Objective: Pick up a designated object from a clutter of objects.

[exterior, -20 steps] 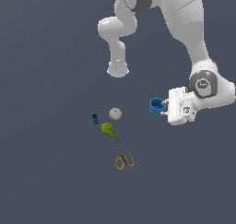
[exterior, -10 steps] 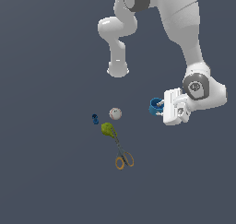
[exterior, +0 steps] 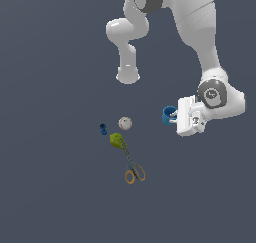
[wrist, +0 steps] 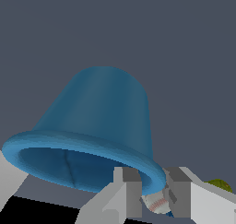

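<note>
The bright-blue cup [exterior: 168, 115] stands upright at the exterior view's right, its open mouth facing up. In the wrist view the cup [wrist: 97, 121] fills much of the frame. My gripper [wrist: 153, 193] has its two fingers [wrist: 126, 191] close together on either side of the cup's rim, pinching it. The rest of the clutter lies to the exterior view's left: a whitish ball [exterior: 125, 123], a tiny dark-blue piece [exterior: 103, 129], a yellow-green lump [exterior: 117, 140] and orange-handled scissors [exterior: 134, 172]. The ball [wrist: 156, 203] shows between my fingers in the wrist view.
The arm's white base [exterior: 128, 76] stands behind the clutter. The floor is plain dark grey. The yellow-green lump [wrist: 219, 185] peeks past one finger in the wrist view.
My wrist and gripper have shifted slightly toward the exterior view's left, closing in on the cup. The cup and the other items have hardly moved.
</note>
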Tool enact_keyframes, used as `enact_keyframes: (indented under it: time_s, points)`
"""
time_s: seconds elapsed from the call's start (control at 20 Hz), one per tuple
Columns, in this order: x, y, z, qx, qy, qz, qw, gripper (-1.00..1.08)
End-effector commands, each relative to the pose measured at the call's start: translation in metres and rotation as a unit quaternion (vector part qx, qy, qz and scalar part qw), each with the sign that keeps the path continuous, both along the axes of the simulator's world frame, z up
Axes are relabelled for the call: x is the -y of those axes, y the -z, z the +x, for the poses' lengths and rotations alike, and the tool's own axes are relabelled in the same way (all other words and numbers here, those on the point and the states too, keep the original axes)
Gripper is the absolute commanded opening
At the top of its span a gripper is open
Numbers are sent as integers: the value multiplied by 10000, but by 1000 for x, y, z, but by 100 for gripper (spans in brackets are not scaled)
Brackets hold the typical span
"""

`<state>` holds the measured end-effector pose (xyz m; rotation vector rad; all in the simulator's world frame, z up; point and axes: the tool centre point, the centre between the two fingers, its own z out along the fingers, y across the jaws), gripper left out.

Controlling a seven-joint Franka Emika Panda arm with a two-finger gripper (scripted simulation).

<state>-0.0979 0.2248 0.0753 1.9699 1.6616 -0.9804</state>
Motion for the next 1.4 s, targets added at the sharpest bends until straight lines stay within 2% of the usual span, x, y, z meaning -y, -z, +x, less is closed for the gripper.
enact_keyframes:
  time_s: [0.0, 0.35, 0.65, 0.9, 1.35]
  points:
    - [0, 0, 0, 0, 1, 0, 10000, -100]
    - [7, -13, 1, 0, 1, 0, 10000, -100]
    - [23, -45, 5, 0, 5, -4, 10000, -100]
    - [45, -89, 11, -1, 7, -5, 10000, -100]
    - [96, -194, 24, -4, 13, -3, 10000, -100]
